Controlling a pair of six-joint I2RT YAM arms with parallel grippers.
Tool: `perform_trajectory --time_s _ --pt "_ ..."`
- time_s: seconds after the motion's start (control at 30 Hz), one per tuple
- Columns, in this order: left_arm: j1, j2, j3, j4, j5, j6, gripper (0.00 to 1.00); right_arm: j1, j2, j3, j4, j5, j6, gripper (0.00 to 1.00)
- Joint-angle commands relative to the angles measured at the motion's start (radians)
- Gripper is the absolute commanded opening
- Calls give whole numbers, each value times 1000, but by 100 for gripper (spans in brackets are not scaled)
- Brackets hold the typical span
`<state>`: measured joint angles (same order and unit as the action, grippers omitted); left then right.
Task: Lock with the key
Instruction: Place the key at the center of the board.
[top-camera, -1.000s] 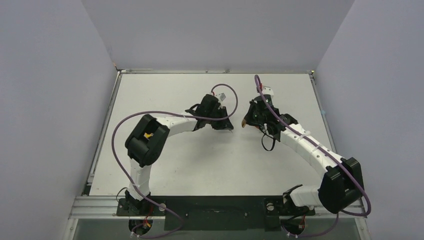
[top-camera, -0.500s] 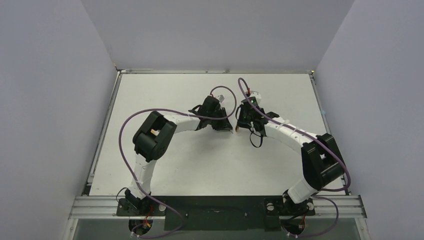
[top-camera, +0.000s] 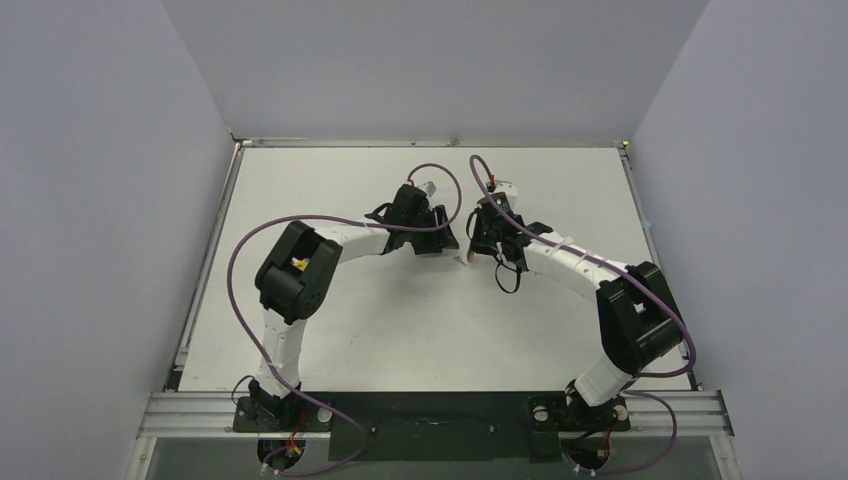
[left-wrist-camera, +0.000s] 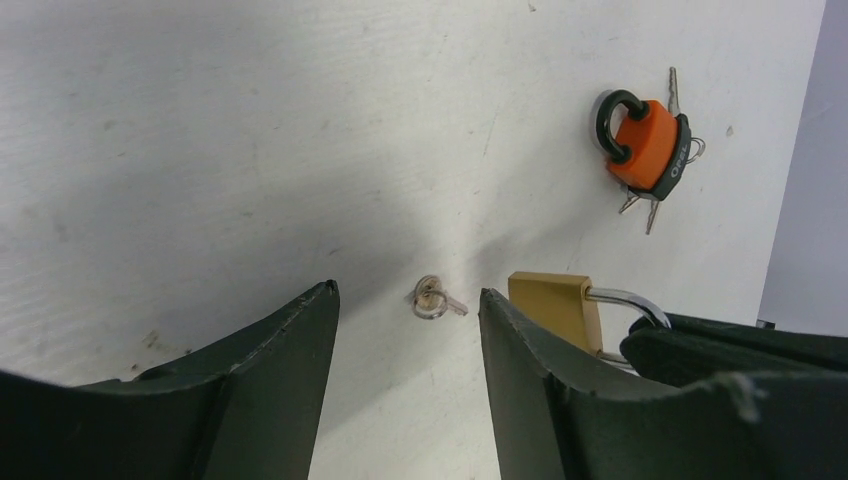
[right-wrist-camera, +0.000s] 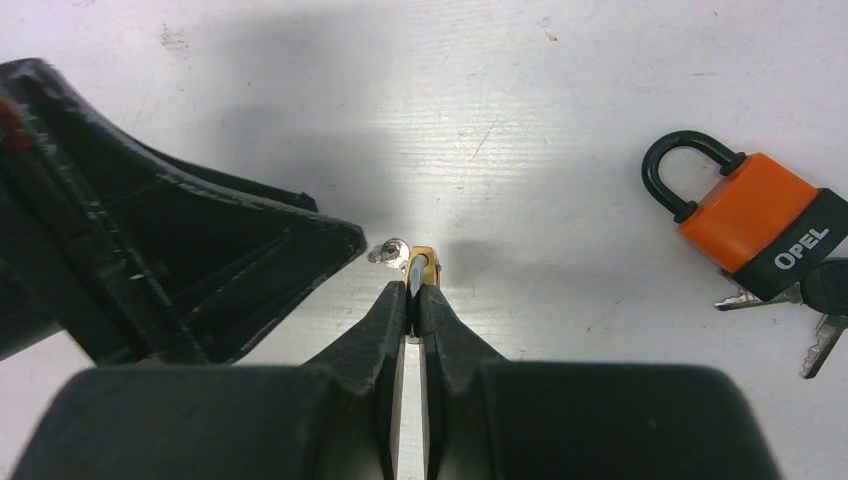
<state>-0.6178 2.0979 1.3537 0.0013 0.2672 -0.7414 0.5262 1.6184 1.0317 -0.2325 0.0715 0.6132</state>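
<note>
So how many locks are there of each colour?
orange padlock: 1
brass padlock: 1
Total: 2 padlocks

The only readable word is "OPEL", in white capitals on the black plastic band (right-wrist-camera: 800, 245) round the base of the orange padlock with a black shackle (right-wrist-camera: 752, 208). The left wrist view shows the same word on that band, turned sideways.
</note>
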Motion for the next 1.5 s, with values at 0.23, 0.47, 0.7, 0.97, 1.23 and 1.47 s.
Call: perform_trajectory --time_s 0.23,0.47,0.7,0.97,1.23,1.47 --pt "102 -306 -127 -96 -80 22 52 68 94 125 -22 141 -43 0" --pt "181 -458 -240 -134 -97 25 52 120 148 185 -69 220 -51 6" --pt "271 -620 -321 -189 -119 11 53 132 140 189 -82 236 -49 23" --pt "425 -785 -442 -267 -236 -55 53 135 95 176 -64 201 -55 37" --pt "599 -884 -515 -345 -342 -81 52 115 58 149 -40 174 -65 42" --pt "685 -888 -532 -395 -455 -99 52 97 -23 122 -37 146 -90 47"
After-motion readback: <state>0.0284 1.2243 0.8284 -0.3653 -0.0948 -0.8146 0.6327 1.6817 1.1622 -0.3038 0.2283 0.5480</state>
